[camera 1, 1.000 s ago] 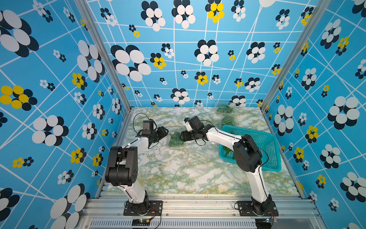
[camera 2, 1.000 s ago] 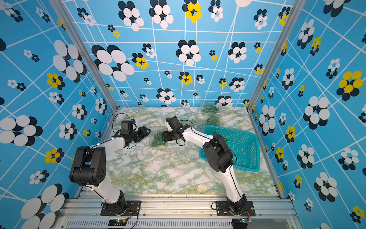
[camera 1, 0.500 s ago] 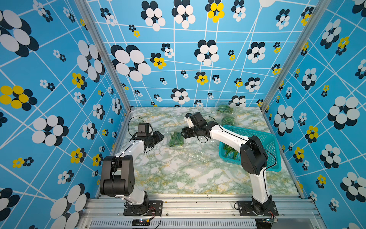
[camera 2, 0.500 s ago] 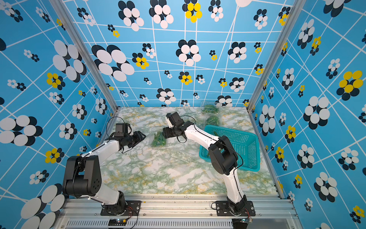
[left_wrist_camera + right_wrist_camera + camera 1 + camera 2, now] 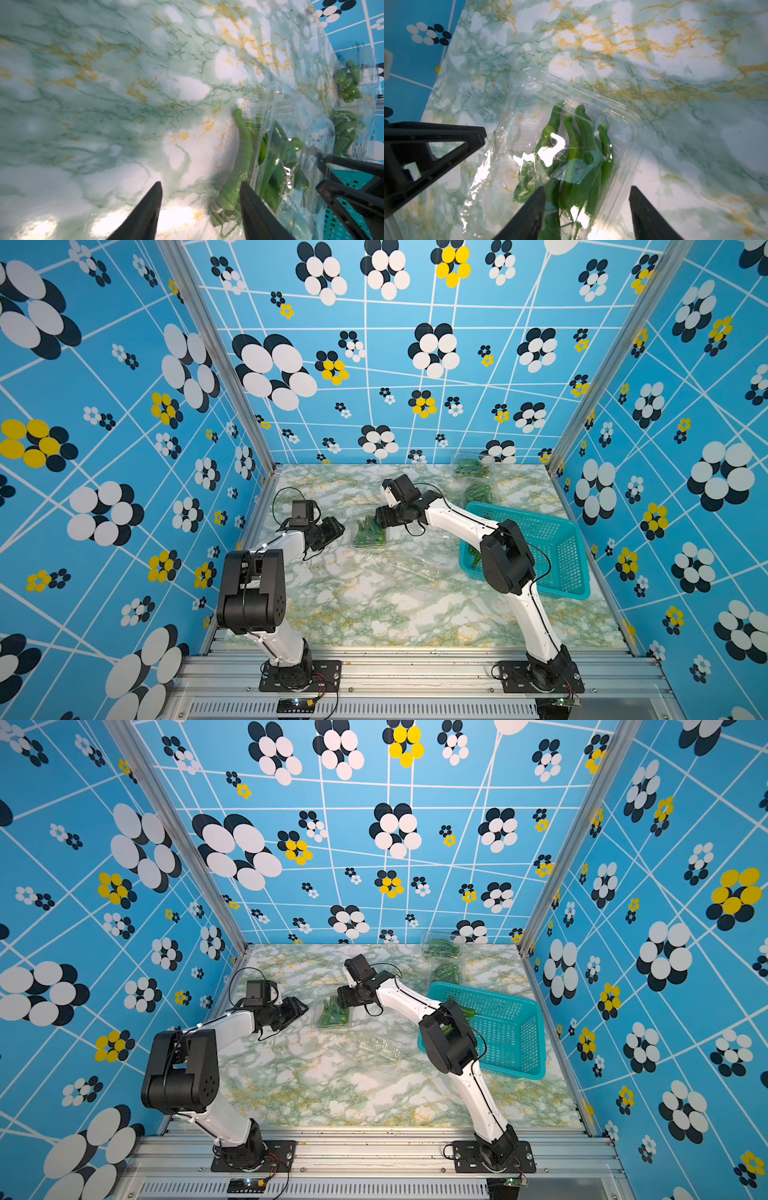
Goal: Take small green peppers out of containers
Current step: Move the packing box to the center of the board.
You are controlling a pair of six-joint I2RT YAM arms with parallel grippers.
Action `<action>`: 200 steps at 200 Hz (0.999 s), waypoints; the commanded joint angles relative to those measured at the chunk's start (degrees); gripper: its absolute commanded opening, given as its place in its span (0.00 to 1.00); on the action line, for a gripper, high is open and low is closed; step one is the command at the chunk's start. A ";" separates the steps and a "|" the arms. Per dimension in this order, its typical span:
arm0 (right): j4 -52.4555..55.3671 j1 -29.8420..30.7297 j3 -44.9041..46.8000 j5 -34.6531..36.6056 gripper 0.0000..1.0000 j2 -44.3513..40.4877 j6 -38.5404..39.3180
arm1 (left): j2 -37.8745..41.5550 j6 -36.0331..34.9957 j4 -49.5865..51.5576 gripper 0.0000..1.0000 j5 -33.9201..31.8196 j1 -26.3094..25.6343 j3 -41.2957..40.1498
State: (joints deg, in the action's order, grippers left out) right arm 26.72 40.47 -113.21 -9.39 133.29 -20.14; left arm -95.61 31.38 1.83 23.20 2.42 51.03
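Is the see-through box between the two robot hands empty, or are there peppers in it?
Not empty. The clear box holds a bunch of green peppers, seen through its plastic.

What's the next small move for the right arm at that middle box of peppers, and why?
Probably lower the right gripper and start opening the lid over the peppers: its jaws stand open right over them in the clear container, holding nothing.
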 commanded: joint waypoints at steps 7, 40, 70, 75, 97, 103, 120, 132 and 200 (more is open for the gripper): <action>2.40 -0.28 -2.56 -4.29 0.64 1.66 1.69 | -0.54 0.60 -7.74 0.61 5.14 0.39 -1.09; 2.79 -0.26 0.24 -9.08 0.64 -0.33 6.83 | 0.92 -0.06 -10.05 0.61 3.94 -0.62 -1.78; 6.03 -0.60 -1.68 -12.69 0.63 0.23 9.61 | 3.08 -2.12 -6.72 0.60 -0.85 -3.37 -1.41; 7.42 -0.61 -2.64 -13.05 0.63 0.34 10.49 | 3.61 -2.27 -6.45 0.60 -1.84 -3.84 -1.82; 10.26 -0.60 -3.54 -12.86 0.62 -0.14 13.56 | 6.49 -1.60 -5.91 0.59 -5.85 -4.80 -4.71; 10.96 -0.71 -3.75 -13.16 0.62 -0.07 14.41 | 7.60 -1.03 -6.25 0.59 -6.18 -4.67 -5.64; 11.39 -1.00 -4.13 -14.86 0.62 0.39 14.78 | 10.92 -0.53 -6.73 0.59 -7.99 -4.72 -7.46; 11.13 -1.03 -3.47 -16.79 0.61 0.30 15.36 | 12.74 -0.66 -7.20 0.59 -9.05 -4.79 -8.14; 10.91 -1.01 -2.41 -17.23 0.62 -0.88 16.97 | 15.46 -2.41 3.97 0.55 -24.51 -7.68 -6.18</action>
State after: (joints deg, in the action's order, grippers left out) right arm 35.55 39.62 -114.43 -25.54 133.82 -4.97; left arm -80.29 29.95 0.69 4.71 -5.15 43.35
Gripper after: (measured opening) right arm 0.615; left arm 0.561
